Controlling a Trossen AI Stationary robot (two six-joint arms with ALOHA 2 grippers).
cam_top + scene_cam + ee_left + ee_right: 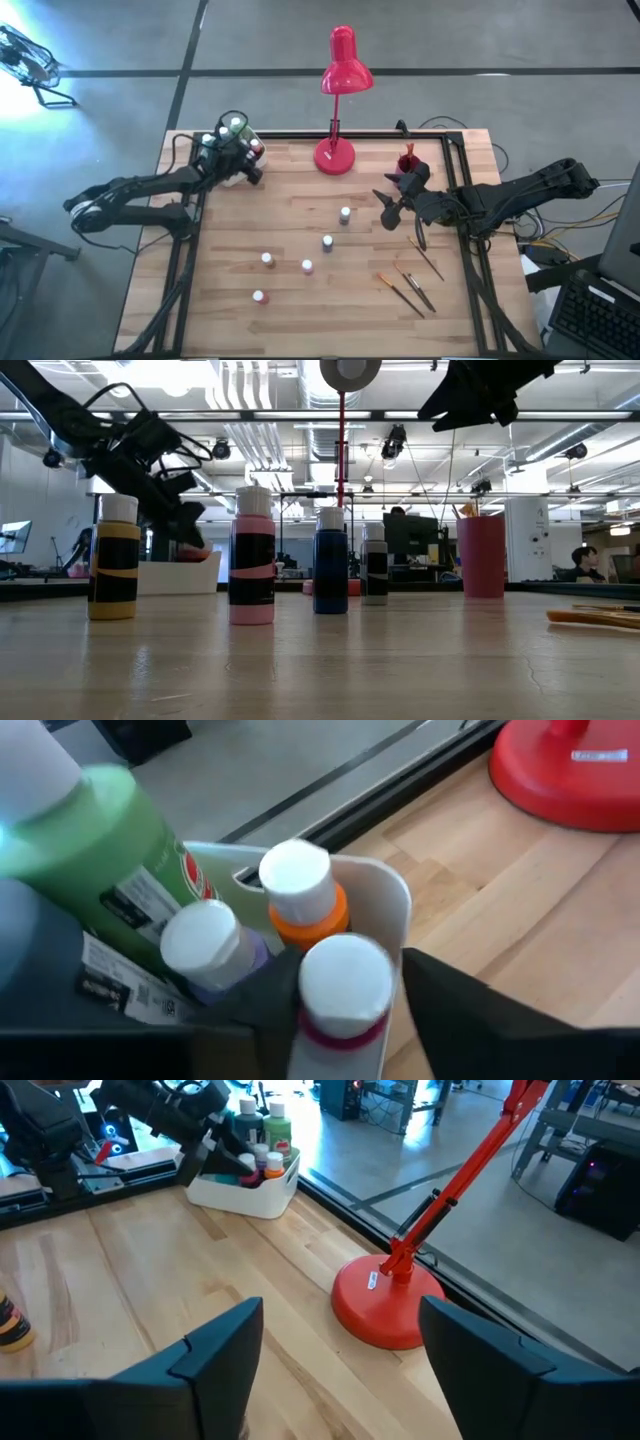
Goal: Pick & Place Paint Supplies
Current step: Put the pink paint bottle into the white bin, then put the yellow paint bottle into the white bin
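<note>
A white bin (385,885) at the table's far left corner holds several white-capped paint bottles, among them a green one (90,840), an orange one (300,885) and a purple one (210,945). My left gripper (350,960) reaches into it, fingers open on either side of a red-collared bottle (345,985) that stands upright in the bin. Several more bottles (307,266) stand on the table's middle. Three brushes (400,288) lie flat at the near right. My right gripper (388,208) hovers open above the table right of centre, with nothing between its fingers. My left gripper has its fingers at the white cap (345,975) of the red-collared bottle, slanting down into the bin. A narrow gap shows beside one finger (470,1010). Whether the other finger touches the cap, I cannot tell.
A red desk lamp (335,155) stands on its round base at the table's far middle, and a red cup (408,160) to its right. A black frame rail runs along the table's edges. Bare wood lies between the bin and the loose bottles.
</note>
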